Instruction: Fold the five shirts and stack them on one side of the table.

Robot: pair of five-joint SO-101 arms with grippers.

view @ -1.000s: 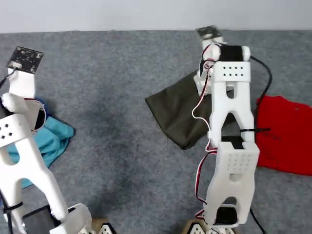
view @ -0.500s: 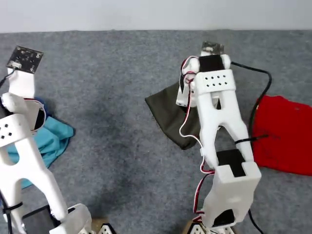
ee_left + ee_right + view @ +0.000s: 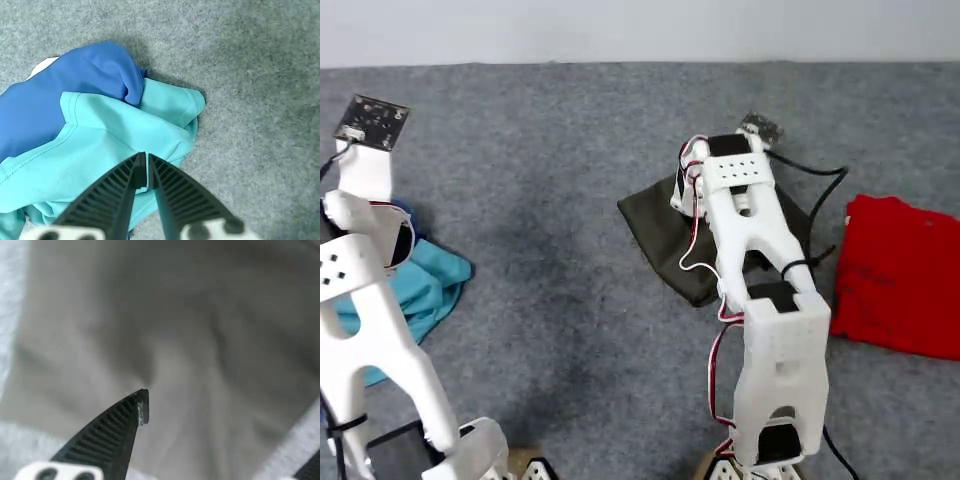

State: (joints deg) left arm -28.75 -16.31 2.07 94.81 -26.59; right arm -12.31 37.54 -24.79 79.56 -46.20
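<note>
Grey felt (image 3: 560, 200) is covering the whole worktop, running back to a pale wall at its far edge. I am hanging my right gripper (image 3: 225, 435) just above the olive shirt (image 3: 200, 315), with the jaws spread wide and nothing between them. One ribbed finger (image 3: 135, 412) is pointing down at the creased cloth. That olive shirt (image 3: 660, 225) is lying rumpled around the middle of the worktop, partly under my right arm (image 3: 760, 260). The red shirt (image 3: 900, 280) is lying flat at the right edge, near the olive one but apart from it. At the left edge, my left gripper (image 3: 146, 165) is sitting with its jaws closed together over the teal shirt (image 3: 110, 135). I cannot tell whether any cloth is caught between them. The blue shirt (image 3: 65, 100) is lying bunched against the teal one, touching it.
</note>
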